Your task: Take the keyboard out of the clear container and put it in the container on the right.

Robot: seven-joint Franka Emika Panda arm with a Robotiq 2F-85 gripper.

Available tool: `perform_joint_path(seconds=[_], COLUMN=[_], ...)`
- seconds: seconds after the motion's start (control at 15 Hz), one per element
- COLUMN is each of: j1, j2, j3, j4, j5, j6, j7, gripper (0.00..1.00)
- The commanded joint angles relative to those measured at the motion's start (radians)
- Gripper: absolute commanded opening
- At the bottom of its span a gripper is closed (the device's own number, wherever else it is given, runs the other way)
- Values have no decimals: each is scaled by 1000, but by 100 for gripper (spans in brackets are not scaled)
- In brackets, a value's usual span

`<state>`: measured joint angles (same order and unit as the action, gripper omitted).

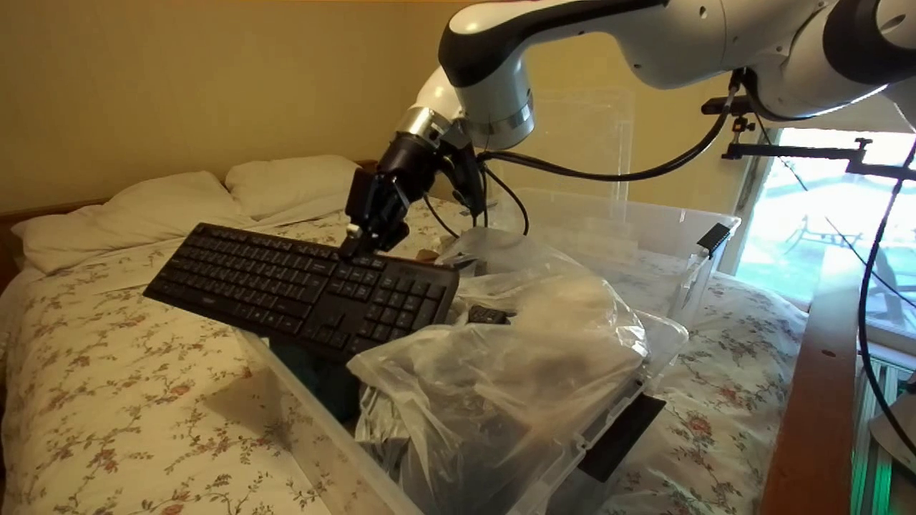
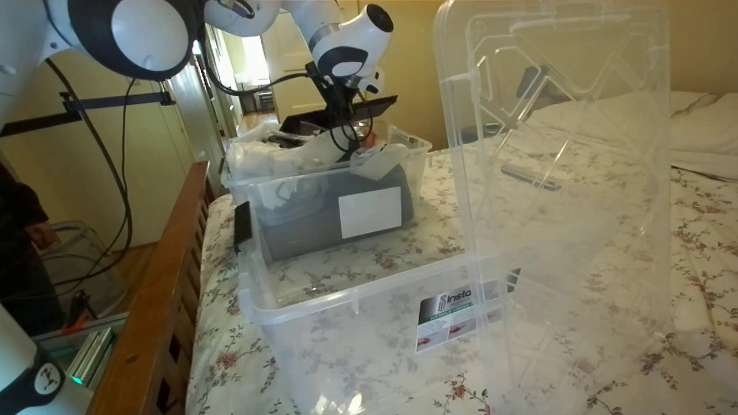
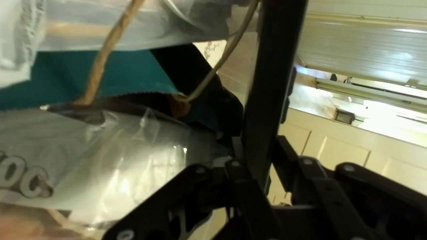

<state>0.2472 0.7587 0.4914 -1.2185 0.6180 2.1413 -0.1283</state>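
Observation:
A black keyboard (image 1: 286, 286) is held tilted above the filled transparent container (image 1: 336, 443), its far end reaching past that container's side. My gripper (image 1: 361, 247) is shut on the keyboard's long edge. The keyboard (image 2: 375, 108) is seen nearly edge-on in an exterior view, with my gripper (image 2: 340, 109) above the filled container (image 2: 421, 140). In the wrist view the keyboard (image 3: 273, 66) shows as a dark bar between my fingertips (image 3: 258, 153). The second transparent container (image 2: 346, 302) stands beside the filled one, and only the bedspread shows through it; it also shows in an exterior view (image 1: 687, 218).
Plastic bags (image 1: 515, 386) and a remote (image 1: 486, 315) lie in the filled container. A tall transparent lid (image 2: 640, 202) stands upright by the second container. A wooden bed rail (image 2: 150, 300) runs along the bed's edge. Pillows (image 1: 300, 182) lie at the bed's head. A person (image 2: 23, 253) is at the side.

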Motion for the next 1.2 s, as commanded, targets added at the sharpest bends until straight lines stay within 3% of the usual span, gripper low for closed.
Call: perform_joint_path(seconds=[0.0, 0.33, 0.67, 0.93, 1.13], j1=[31, 95, 149, 187, 236], j2=[-118, -252, -359, -471, -554], j3=[-22, -85, -154, -221, -303], j4=[-23, -49, -111, -220, -301], j5=[-57, -238, -386, -484, -638], j6=[69, 157, 324, 493, 581], j7=[25, 97, 192, 317, 466], gripper=[6, 6, 6, 6, 6])
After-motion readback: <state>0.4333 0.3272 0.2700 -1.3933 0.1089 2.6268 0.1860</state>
